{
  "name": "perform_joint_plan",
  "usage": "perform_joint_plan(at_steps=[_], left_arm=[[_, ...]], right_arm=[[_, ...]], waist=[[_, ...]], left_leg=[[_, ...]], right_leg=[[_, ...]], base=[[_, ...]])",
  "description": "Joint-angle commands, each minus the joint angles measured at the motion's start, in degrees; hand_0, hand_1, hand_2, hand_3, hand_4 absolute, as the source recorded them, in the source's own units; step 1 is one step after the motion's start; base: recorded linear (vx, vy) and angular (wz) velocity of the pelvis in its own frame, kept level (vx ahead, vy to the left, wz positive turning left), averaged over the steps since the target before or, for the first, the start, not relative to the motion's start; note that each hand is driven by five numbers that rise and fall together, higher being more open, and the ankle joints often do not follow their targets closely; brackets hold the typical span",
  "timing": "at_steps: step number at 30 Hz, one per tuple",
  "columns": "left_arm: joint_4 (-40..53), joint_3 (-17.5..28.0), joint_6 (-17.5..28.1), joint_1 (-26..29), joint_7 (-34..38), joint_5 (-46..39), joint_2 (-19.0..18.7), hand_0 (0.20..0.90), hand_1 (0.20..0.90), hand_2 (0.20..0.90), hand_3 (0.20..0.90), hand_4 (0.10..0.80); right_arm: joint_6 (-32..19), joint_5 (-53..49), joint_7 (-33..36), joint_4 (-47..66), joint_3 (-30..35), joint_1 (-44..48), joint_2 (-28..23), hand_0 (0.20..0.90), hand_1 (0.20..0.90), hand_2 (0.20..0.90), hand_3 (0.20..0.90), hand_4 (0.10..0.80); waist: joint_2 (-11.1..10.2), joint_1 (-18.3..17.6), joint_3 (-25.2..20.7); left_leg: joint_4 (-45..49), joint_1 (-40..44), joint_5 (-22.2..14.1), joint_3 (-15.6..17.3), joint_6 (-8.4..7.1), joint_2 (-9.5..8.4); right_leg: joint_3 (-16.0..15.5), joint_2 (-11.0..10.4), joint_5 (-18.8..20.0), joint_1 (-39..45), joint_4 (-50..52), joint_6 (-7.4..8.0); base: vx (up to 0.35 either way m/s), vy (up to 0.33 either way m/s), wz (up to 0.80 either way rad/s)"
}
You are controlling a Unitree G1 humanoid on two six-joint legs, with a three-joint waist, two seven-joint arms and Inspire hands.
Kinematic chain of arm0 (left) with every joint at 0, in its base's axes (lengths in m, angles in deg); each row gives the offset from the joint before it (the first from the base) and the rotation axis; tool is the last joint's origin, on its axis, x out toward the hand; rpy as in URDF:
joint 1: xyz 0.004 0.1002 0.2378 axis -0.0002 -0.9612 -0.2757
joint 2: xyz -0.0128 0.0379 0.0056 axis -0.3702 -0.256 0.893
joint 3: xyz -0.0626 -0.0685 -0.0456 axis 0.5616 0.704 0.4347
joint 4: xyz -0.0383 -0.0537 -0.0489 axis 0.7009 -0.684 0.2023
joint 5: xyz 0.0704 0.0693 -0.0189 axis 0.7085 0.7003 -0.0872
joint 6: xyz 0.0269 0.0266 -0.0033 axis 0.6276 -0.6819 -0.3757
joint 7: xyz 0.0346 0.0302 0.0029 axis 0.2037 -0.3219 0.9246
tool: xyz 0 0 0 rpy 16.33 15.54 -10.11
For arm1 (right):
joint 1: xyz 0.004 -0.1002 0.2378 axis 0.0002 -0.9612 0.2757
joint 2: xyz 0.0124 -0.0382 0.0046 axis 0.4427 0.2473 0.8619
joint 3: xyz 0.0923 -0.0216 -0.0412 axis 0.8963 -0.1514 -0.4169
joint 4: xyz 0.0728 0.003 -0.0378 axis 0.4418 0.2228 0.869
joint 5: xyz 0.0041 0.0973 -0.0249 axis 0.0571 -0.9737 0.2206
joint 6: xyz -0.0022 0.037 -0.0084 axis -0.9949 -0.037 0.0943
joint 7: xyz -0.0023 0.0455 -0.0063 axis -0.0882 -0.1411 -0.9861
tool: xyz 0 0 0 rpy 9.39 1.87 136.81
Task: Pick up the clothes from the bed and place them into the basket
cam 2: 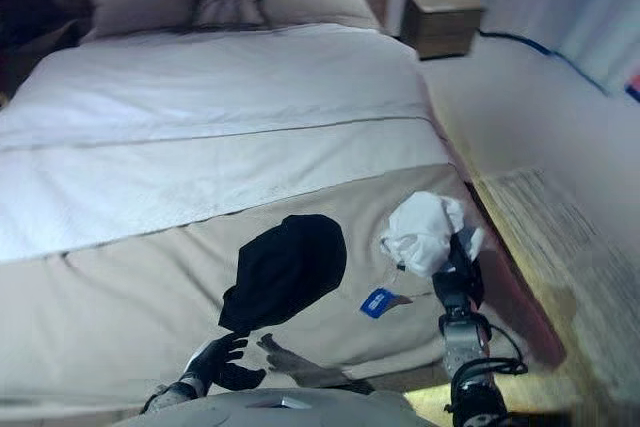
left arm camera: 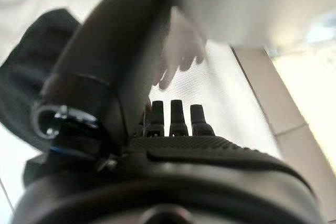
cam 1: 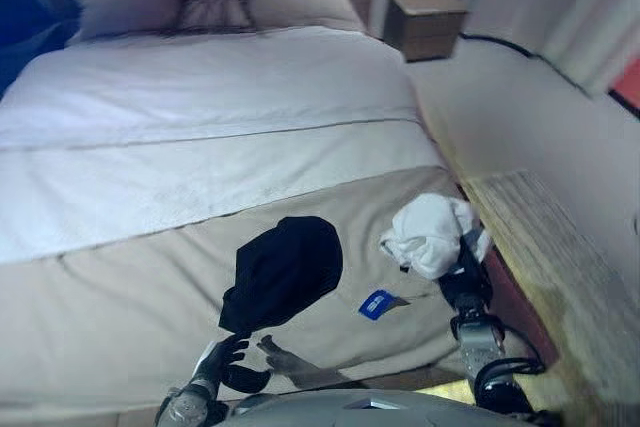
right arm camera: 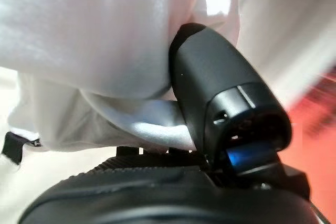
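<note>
Right hand (right arm camera: pixel 210 129) is clamped on the bunched white cotton garment (cam 1: pixel 430 232), lifted above the bed's right edge. Left hand (cam 1: pixel 225 359) hangs relaxed, fingers straight, empty. Flat black fabric garment (cam 1: pixel 285 269) lies just ahead of it, long axis diagonal, so left is nearer. Surface is a soft beige bed runner (cam 1: pixel 120 297). No basket visible; wooden nightstand (cam 1: pixel 425 25) far off.

Head cameras downward over bed (cam 1: pixel 200 127)
</note>
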Motion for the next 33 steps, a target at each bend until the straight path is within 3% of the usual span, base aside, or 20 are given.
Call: perform_joint_plan(at_steps=[1, 4, 8, 11, 13, 14, 16, 17, 18, 20, 24, 26, 28, 31, 33], left_arm=[[-0.42, -1.99, 2.78, 2.9, 0.46, -0.49, -1.47, 0.9, 0.9, 0.9, 0.9, 0.8], [-1.03, -1.96, 1.18, 4.61, 0.47, -0.53, -2.64, 0.9, 0.9, 0.9, 0.9, 0.8], [-1.68, 0.43, 0.53, 3.56, 1.47, -0.65, -3.95, 0.9, 0.9, 0.9, 0.9, 0.8], [-1.37, 0.97, 0.81, 4.01, 1.06, -1.61, -4.36, 0.9, 0.9, 0.9, 0.9, 0.8], [-1.97, 0.92, 0.76, 4.56, 1.33, -3.09, -4.12, 0.9, 0.9, 0.9, 0.9, 0.8], [-2.46, 1.21, 0.61, 4.85, 1.82, -4.59, -3.7, 0.9, 0.9, 0.9, 0.9, 0.8], [-2.61, 1.78, 0.95, 5.05, 1.79, -4.96, -3.16, 0.9, 0.9, 0.9, 0.9, 0.8], [-2.61, 2.02, 1.57, 5.09, 2.23, -5.83, -2.9, 0.9, 0.9, 0.9, 0.9, 0.8], [-2.8, 2.16, 1.71, 5.3, 2.36, -5.71, -2.69, 0.9, 0.9, 0.9, 0.9, 0.8], [-2.93, 3.0, 1.11, 6.08, 2.39, -4.95, -1.93, 0.9, 0.9, 0.9, 0.9, 0.8], [-3.12, 3.06, 2.65, 6.51, 1.48, -5.79, -1.2, 0.9, 0.9, 0.9, 0.9, 0.8], [-3.65, 3.99, 3.67, 5.73, 0.68, -7.42, -0.59, 0.9, 0.9, 0.9, 0.9, 0.8], [-3.67, 4.91, 4.57, 4.92, -0.81, -5.84, -0.29, 0.9, 0.9, 0.9, 0.9, 0.8], [-4.08, 4.55, 5.5, 4.34, -1.36, -3.82, -0.46, 0.9, 0.9, 0.9, 0.9, 0.8], [-3.46, 4.07, 4.46, 4.91, -1.37, -4.84, -1.46, 0.9, 0.9, 0.9, 0.9, 0.8]], right_arm=[[-7.46, -1.83, -0.85, 6.43, 2.71, 2.68, -0.59, 0.3, 0.3, 0.3, 0.2, 0.1], [-8.44, -1.15, -0.1, 6.53, 3.4, 2.06, 0.32, 0.3, 0.3, 0.3, 0.2, 0.1], [-7.04, 1.21, 1.65, 5.53, 3.31, 2.68, -0.15, 0.3, 0.3, 0.3, 0.2, 0.1], [-7.9, 2.79, 4.22, 5.69, 2.47, 3.28, -0.67, 0.3, 0.3, 0.3, 0.2, 0.1], [-8.35, 3.87, 6.03, 4.75, 1.9, 4.23, -0.89, 0.3, 0.3, 0.3, 0.2, 0.1], [-7.86, 5.11, 7.41, 3.69, 1.09, 5.61, -0.76, 0.3, 0.3, 0.3, 0.2, 0.1], [-8.16, 6.47, 9.75, 2.59, 0.2, 7.05, -0.27, 0.3, 0.3, 0.3, 0.2, 0.1], [-9.08, 8.49, 12.84, 1.42, -1.19, 8.5, 1.09, 0.3, 0.3, 0.3, 0.2, 0.1], [-9.5, 9.04, 14.35, 0.81, -1.44, 8.8, 1.44, 0.3, 0.3, 0.3, 0.2, 0.1], [-10.0, 9.8, 18.91, -1.11, -1.63, 9.34, 1.79, 0.3, 0.3, 0.3, 0.2, 0.1], [-10.42, 13.3, 24.72, -4.65, -1.42, 9.34, 0.72, 0.3, 0.3, 0.3, 0.2, 0.1], [-9.51, 14.08, 25.06, -8.32, -0.12, 9.81, -0.61, 0.3, 0.3, 0.3, 0.2, 0.1], [-10.0, 14.25, 25.45, -10.32, -0.25, 9.99, -1.3, 0.3, 0.3, 0.3, 0.2, 0.1], [-12.06, 14.64, 29.97, -14.49, 0.63, 9.37, -2.2, 0.3, 0.3, 0.3, 0.2, 0.1], [-11.64, 13.14, 27.34, -20.26, 4.15, 9.01, -3.38, 0.3, 0.3, 0.3, 0.2, 0.1]], waist=[[0.4, -1.07, 0.84], [0.38, -2.36, 1.24], [0.74, -0.85, 2.22], [2.18, 0.71, 1.97], [2.57, 2.41, 1.12], [2.31, 4.19, 0.74], [1.57, 6.17, 0.19], [0.27, 8.39, 0.58], [-0.1, 8.89, 0.48], [-1.07, 9.62, 0.3], [-2.8, 9.26, 1.01], [-2.89, 11.22, 2.37], [-2.45, 12.52, 2.9], [-1.08, 12.17, 1.37], [-0.21, 11.49, 0.19]], left_leg=[[1.16, -5.46, 0.1, -1.03, 2.05, -2.51], [-1.1, -4.56, 0.3, 0.81, 2.36, -3.05], [-1.78, -3.36, 0.36, 6.37, 1.93, -2.96], [-1.64, -5.06, 1.83, 9.21, 2.98, -1.81], [-1.36, -6.65, 2.43, 11.8, 3.3, -1.2], [-1.12, -7.66, 2.84, 14.96, 2.99, -0.7], [-1.14, -8.82, 2.81, 17.01, 2.3, -0.32], [0.57, -10.53, 3.72, 19.96, 1.8, 0.22], [0.88, -11.23, 4.1, 20.44, 1.26, 0.68], [2.34, -12.63, 5.23, 20.18, -0.57, 2.36], [9.6, -15.52, 3.45, 16.95, -2.63, 4.91], [13.42, -19.12, 3.75, 7.48, -3.09, 2.22], [13.48, -20.21, 2.88, 3.64, -2.47, 0.02], [9.51, -17.3, 3.28, 4.4, -2.33, 0.31], [6.45, -14.39, 3.38, 4.44, -2.05, 0.38]], right_leg=[[-4.59, -2.6, 0.46, 0.28, 2.75, 3.84], [-5.74, -5.11, 4.89, -2.93, 3.38, 6.09], [-15.95, -8.04, 8.0, -5.11, 8.21, 6.82], [-17.59, -7.66, 3.08, -3.12, 15.52, 4.56], [-21.17, -8.22, 0.89, -0.55, 17.95, 3.71], [-24.74, -9.27, -0.74, 2.57, 17.68, 3.75], [-26.67, -9.6, -3.07, 6.6, 15.59, 4.58], [-28.65, -8.33, -3.74, 9.77, 10.12, 4.21], [-28.7, -7.43, -4.28, 10.79, 7.75, 4.25], [-28.19, -5.07, -5.1, 11.76, 1.66, 3.19], [-26.54, -3.49, -4.41, 10.52, -2.58, 0.29], [-22.6, -3.42, -2.98, 10.18, -3.29, -0.02], [-21.04, -3.42, -3.72, 9.13, -1.91, -0.21], [-21.97, -4.49, -4.72, 8.52, -0.5, 0.64], [-22.36, -4.87, -5.0, 7.65, 0.4, 1.08]], base=[[-0.153, 0.123, -0.58], [-0.162, 0.112, -0.55], [-0.198, 0.099, -0.79], [-0.268, 0.042, -0.75], [-0.234, -0.011, -0.49], [-0.201, -0.052, -0.69], [-0.151, -0.161, -1.25], [-0.133, -0.25, -1.63], [-0.143, -0.277, -1.96], [-0.036, -0.232, -1.75], [-0.014, -0.147, -0.62], [0.022, 0.007, -0.39], [-0.024, 0.103, -1.09], [0.052, 0.163, -1.07], [0.091, 0.17, -0.43]])
